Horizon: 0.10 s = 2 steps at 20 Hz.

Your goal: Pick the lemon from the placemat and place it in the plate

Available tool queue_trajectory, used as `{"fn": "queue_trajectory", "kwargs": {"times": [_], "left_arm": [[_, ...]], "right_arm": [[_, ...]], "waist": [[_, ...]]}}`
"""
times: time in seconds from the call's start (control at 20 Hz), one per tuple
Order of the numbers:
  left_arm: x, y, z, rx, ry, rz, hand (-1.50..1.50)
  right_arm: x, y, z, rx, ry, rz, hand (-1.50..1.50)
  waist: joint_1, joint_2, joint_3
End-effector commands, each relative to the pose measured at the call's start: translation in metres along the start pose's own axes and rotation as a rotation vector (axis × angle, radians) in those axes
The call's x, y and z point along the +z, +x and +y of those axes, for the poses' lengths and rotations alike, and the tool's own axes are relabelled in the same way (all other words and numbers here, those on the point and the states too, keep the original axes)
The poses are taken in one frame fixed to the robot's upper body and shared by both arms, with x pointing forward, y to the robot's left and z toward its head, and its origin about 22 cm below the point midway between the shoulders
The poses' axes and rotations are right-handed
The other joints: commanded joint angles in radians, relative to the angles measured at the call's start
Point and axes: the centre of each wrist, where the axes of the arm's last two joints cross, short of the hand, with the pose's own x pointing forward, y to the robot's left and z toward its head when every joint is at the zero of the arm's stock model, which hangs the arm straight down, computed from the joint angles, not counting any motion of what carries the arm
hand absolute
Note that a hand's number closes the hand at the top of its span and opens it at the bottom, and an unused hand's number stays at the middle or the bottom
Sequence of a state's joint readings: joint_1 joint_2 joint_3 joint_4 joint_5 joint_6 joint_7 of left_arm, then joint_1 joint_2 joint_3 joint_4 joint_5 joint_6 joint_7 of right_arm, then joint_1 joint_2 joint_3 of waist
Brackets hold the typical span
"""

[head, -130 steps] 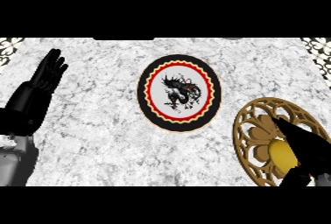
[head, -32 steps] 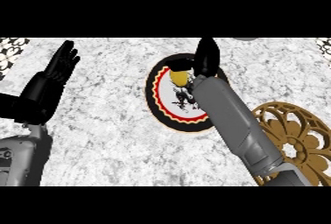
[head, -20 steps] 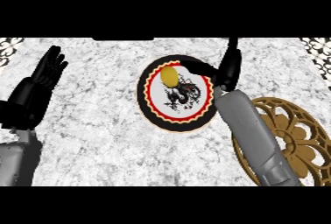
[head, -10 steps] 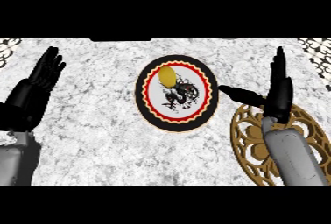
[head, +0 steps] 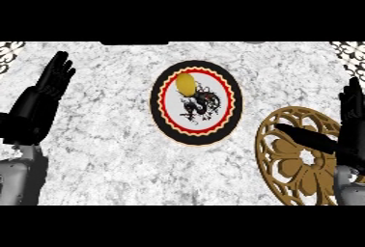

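The yellow lemon (head: pixel 186 85) lies on the upper left part of the round plate (head: pixel 162 116), which has a black rim, a red scalloped ring and a dark figure in its white middle. The gold openwork placemat (head: pixel 285 159) sits at the lower right with nothing on it. My right hand (head: pixel 349 130) stands open at the right edge above the placemat, fingers up and thumb stretched out over it. At the left edge my left hand (head: pixel 39 106) rests open, fingers up, well apart from the plate.
The counter top (head: pixel 107 164) is white-grey marble. Dark patterned corners show at the top left (head: pixel 10 48) and top right (head: pixel 351 50) of the view.
My right hand carried the lemon from the placemat to the plate, let it go there, then drew back to the right edge. The left hand stayed put.
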<state>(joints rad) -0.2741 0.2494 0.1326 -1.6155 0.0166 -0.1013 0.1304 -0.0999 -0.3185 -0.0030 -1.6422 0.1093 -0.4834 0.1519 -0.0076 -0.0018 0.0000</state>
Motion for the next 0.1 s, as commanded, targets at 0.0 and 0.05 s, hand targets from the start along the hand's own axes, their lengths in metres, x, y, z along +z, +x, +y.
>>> {"fn": "queue_trajectory", "kwargs": {"times": [0.0, 0.05], "left_arm": [[0.002, -0.014, -0.01, -0.004, -0.001, -0.007, 0.0], [0.023, 0.002, -0.014, 0.004, -0.007, 0.006, 0.0]], "right_arm": [[0.01, 0.002, -0.041, 0.037, -0.018, -0.039, -1.5], [0.02, -0.021, -0.035, 0.041, -0.036, -0.023, -1.5]], "waist": [[-0.001, 0.001, 0.0], [0.006, 0.0, 0.0]]}}
